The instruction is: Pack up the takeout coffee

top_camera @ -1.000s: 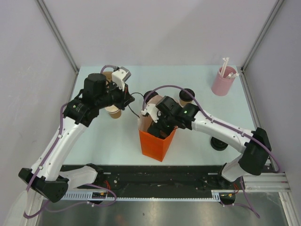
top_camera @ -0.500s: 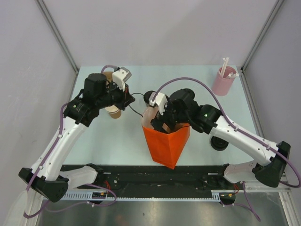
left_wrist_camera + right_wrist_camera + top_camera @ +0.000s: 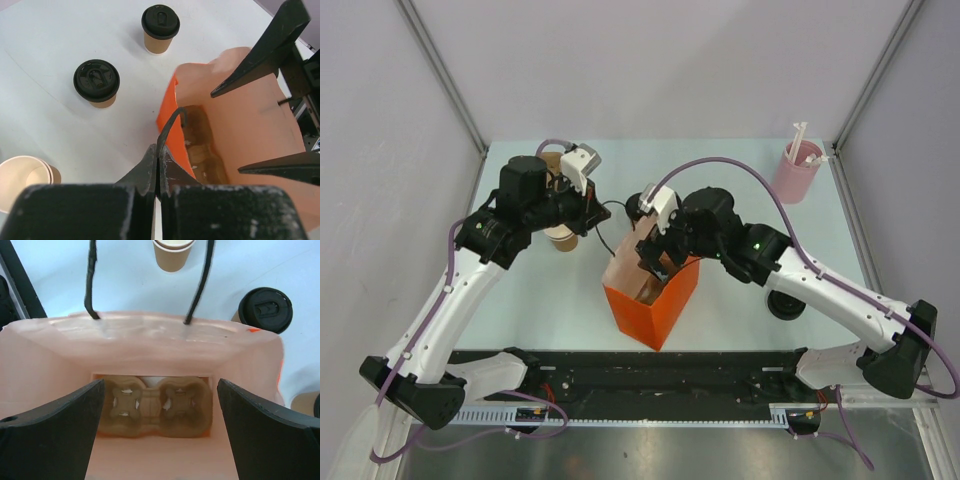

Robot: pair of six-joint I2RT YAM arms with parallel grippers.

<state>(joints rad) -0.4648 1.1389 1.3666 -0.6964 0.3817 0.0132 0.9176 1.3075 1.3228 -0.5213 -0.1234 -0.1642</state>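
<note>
Since 1 s ago the right arm has lifted its gripper higher above the table (image 3: 550,290), and the orange bag (image 3: 645,310) has shifted, its mouth pulled wider toward the left arm. Right gripper (image 3: 160,385) sits inside that mouth with its fingers spread wide toward the 2 side walls; it holds nothing and looks to be propping the bag open. Left gripper (image 3: 157,155) is pinched tight on a black cord handle (image 3: 171,122) of the bag. At the bottom of the bag lies a brown pulp tray (image 3: 152,407) with both sockets unfilled.

Neither coffee is packed yet. In the left wrist view 1 coffee cup (image 3: 96,82) stands on the table near the bag's edge, and the second coffee cup (image 3: 160,27) stands further off. Both are upright with black lids on top, so their long axis is vertical. They lie beyond the bag, on the side away from the arm bases.

By my judgement the right gripper is the free one and the nearer. It would have to rise out of the mouth and cross the far rim, leaving only the left grip on the handle to steady the bag. Unlidded cups (image 3: 25,175) near the left arm are not the coffee
</note>
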